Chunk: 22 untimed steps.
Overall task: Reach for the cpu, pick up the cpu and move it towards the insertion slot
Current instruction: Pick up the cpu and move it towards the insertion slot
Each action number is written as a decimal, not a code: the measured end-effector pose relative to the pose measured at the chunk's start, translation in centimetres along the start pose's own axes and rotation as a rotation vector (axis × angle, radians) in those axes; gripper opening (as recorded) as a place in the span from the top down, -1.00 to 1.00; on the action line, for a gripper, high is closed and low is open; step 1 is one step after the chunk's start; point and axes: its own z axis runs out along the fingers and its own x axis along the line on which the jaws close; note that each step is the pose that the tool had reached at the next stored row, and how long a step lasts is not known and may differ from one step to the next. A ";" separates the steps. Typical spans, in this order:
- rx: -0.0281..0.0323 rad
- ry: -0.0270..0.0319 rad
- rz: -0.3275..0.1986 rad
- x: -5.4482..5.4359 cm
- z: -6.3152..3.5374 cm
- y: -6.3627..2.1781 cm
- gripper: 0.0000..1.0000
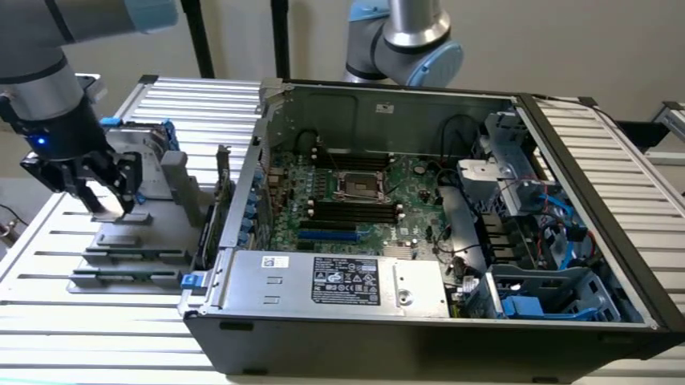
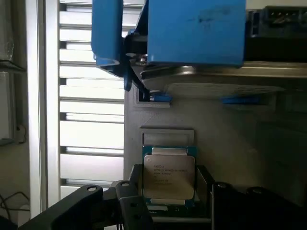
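Observation:
The cpu (image 2: pixel 169 175), a small square chip with a silvery top and green edge, is held just above the grey holder (image 2: pixel 230 139). My gripper (image 2: pixel 172 203) is closed on it, one dark finger (image 2: pixel 130 201) on each side. In the exterior view my gripper (image 1: pixel 104 200) hangs low over the grey holder (image 1: pixel 128 241) at the exterior view's left, outside the computer case. The insertion slot (image 1: pixel 361 186), a silver-framed square socket, sits on the green board inside the open case.
A silver hard drive with a blue bracket (image 2: pixel 196 33) stands on the holder just beyond the cpu. The case wall (image 1: pixel 230 208) lies between the holder and the board. Black memory slots (image 1: pixel 348 212) flank the socket. A second arm (image 1: pixel 402 40) stands behind the case.

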 end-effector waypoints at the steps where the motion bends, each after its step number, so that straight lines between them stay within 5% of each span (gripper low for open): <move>1: 0.0000 0.0000 0.000 0.0 -0.45 0.00 -0.08; 15: 0.0000 0.0000 0.000 -0.5 -6.82 -0.12 -0.08; 22: -0.0034 0.0001 0.000 -2.9 -10.06 -0.30 -0.08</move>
